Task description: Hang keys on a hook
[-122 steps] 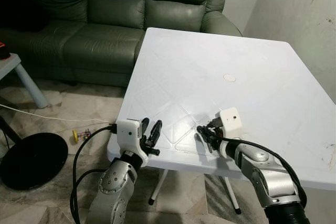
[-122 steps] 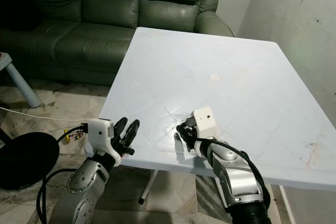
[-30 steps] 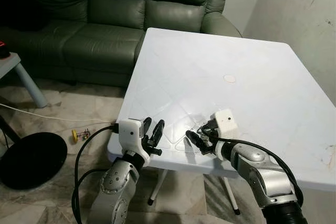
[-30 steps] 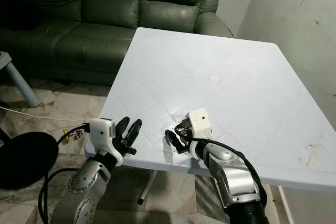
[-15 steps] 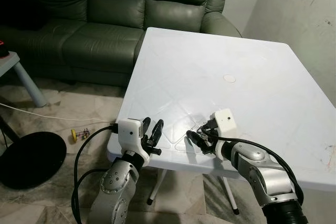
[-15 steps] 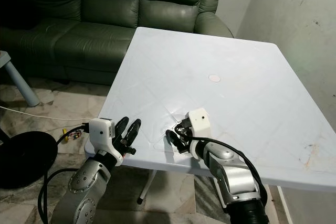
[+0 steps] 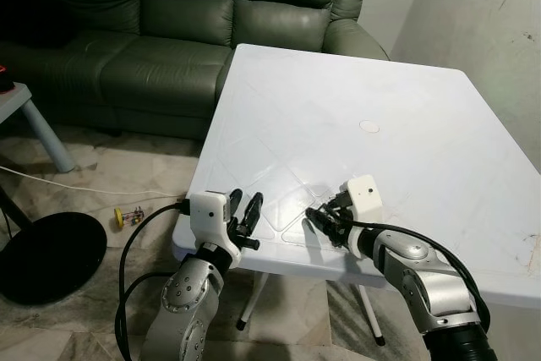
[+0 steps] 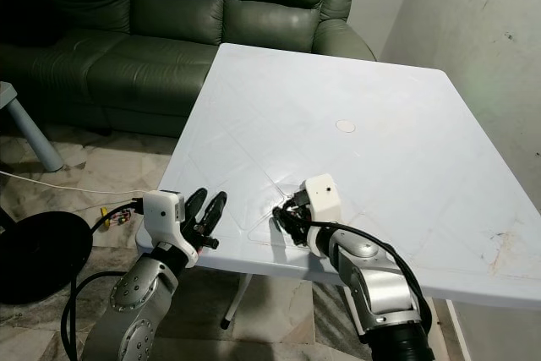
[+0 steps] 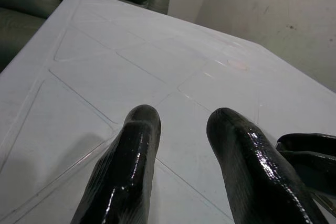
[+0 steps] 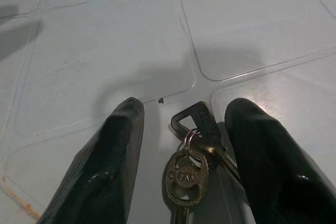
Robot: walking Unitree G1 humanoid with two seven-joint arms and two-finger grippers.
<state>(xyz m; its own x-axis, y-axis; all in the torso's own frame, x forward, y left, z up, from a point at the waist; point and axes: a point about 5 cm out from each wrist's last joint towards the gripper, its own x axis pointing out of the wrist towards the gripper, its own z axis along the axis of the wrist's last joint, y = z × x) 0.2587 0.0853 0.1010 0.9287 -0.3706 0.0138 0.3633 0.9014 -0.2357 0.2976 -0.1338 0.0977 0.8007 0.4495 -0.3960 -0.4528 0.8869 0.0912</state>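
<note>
Our right hand [image 10: 181, 145] has edged left at lower centre; its fingers now stand apart either side of the keys [image 10: 193, 161] lying on the white surface [image 7: 338, 116], ready to close. Left hand [image 7: 245, 213] hovers parted.

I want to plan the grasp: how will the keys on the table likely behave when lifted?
The keys hang loosely on a small ring, so they will probably dangle and swing. Their flat metal looks smooth, perhaps slippery on the white table. The right gripper straddles them, open.
</note>
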